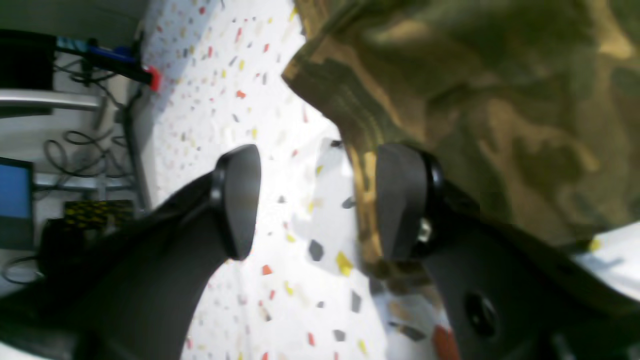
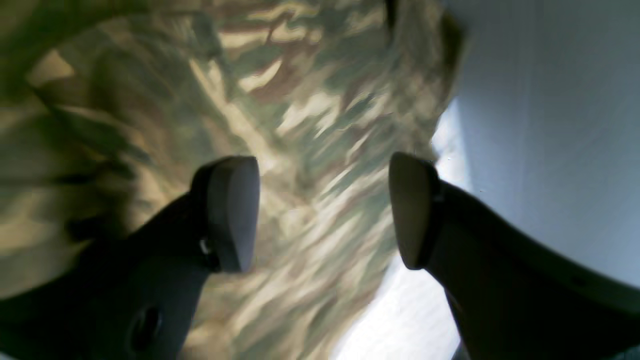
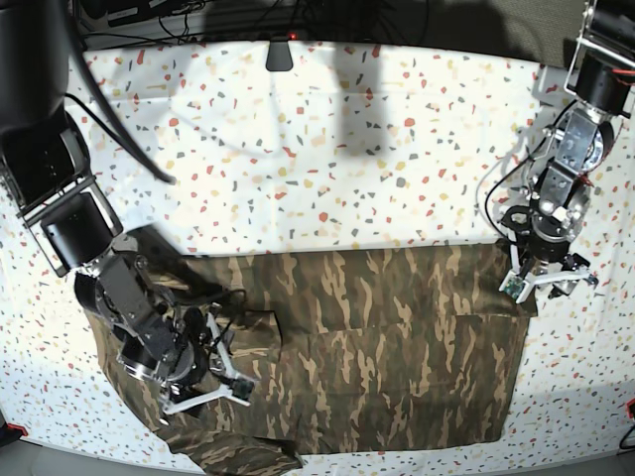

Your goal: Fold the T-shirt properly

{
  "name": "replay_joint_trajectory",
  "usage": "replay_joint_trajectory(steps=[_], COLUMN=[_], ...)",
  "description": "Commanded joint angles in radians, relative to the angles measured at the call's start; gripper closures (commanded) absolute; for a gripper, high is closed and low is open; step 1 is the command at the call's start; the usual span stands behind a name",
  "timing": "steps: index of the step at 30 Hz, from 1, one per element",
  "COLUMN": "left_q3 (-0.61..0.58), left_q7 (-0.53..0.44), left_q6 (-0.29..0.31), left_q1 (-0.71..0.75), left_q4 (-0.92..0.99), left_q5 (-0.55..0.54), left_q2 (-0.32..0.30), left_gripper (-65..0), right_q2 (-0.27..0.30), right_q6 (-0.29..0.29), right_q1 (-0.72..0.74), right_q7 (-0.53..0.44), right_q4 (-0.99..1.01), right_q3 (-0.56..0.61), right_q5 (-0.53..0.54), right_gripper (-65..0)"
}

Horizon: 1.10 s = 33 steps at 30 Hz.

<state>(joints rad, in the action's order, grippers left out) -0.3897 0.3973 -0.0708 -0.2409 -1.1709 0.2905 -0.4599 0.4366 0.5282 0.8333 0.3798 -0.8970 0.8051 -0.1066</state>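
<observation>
Fingers of both grippers are spread, pinching nothing: left gripper point(image 3: 544, 281) at the T-shirt's point(image 3: 397, 347) three o'clock edge, right gripper point(image 3: 203, 387) over its eight o'clock corner.

Robotics lab, speckled table point(image 3: 327, 149) filling the frame, tangled cables point(image 1: 85, 145) and a blue screen point(image 1: 14, 192) at the left edge

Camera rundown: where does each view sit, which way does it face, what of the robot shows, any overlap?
Base: overhead, facing down on the speckled table; both arms show.
Left wrist: on the left gripper, open, facing the T-shirt edge.
Right wrist: on the right gripper, open over cloth.
Shared: all three show the T-shirt.
</observation>
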Motion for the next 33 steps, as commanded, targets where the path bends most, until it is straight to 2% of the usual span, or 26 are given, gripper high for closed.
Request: replay_joint_trajectory(steps=[1, 3, 5, 8, 11, 14, 17, 20, 25, 31, 33], left_q3=[0.009, 0.009, 0.009, 0.009, 0.009, 0.009, 0.009, 0.009, 0.009, 0.009, 0.009], left_q7=[-0.014, -0.014, -0.015, -0.016, -0.016, -0.018, -0.023, -0.024, -0.027, -0.027, -0.027], left_q6=[-0.015, -0.015, -0.015, -0.015, -0.015, -0.015, -0.015, -0.015, -0.014, -0.015, -0.015], left_q1=[-0.024, -0.024, -0.024, -0.024, -0.023, -0.023, -0.022, -0.022, -0.022, -0.022, -0.022], left_q4=[-0.013, -0.013, -0.013, -0.013, -0.013, -0.013, -0.013, -0.013, -0.013, -0.013, -0.013], left_q5=[-0.013, -0.039, -0.038, -0.038, -0.038, -0.038, -0.039, -0.039, -0.038, -0.038, -0.038], left_q2=[-0.011, -0.005, 0.003, 0.016, 0.020, 0.023, 0.036, 0.047, 0.064, 0.069, 0.069], left_gripper=[-35.6, -35.6, -35.6, -35.6, -35.6, -35.6, -35.6, -35.6, -35.6, -35.6, -35.6], right_q2=[0.011, 0.027, 0.053, 0.085, 0.101, 0.104, 0.103, 0.103, 0.101, 0.071, 0.052], right_q6=[-0.010, 0.027, 0.051, 0.045, 0.015, 0.014, 0.014, 0.015, 0.042, 0.050, 0.050], right_q1=[0.042, 0.040, 0.034, 0.019, -0.001, -0.021, -0.031, -0.031, -0.034, -0.039, -0.040], right_q7=[0.036, 0.121, 0.155, 0.228, 0.291, 0.352, 0.349, 0.317, 0.296, 0.324, 0.329], right_q4=[-0.030, -0.069, -0.119, -0.159, -0.153, -0.107, 0.004, 0.149, 0.290, 0.303, 0.303], right_q3=[-0.011, -0.013, -0.023, -0.100, -0.251, -0.416, -0.558, -0.653, -0.690, -0.690, -0.690], right_q5=[0.080, 0.282, 0.402, 0.422, 0.457, 0.513, 0.510, 0.508, 0.518, 0.594, 0.581], right_gripper=[-35.1, -30.3, -29.6, -29.6, -29.6, -29.6, -29.6, -29.6, -29.6, -29.6, -29.6])
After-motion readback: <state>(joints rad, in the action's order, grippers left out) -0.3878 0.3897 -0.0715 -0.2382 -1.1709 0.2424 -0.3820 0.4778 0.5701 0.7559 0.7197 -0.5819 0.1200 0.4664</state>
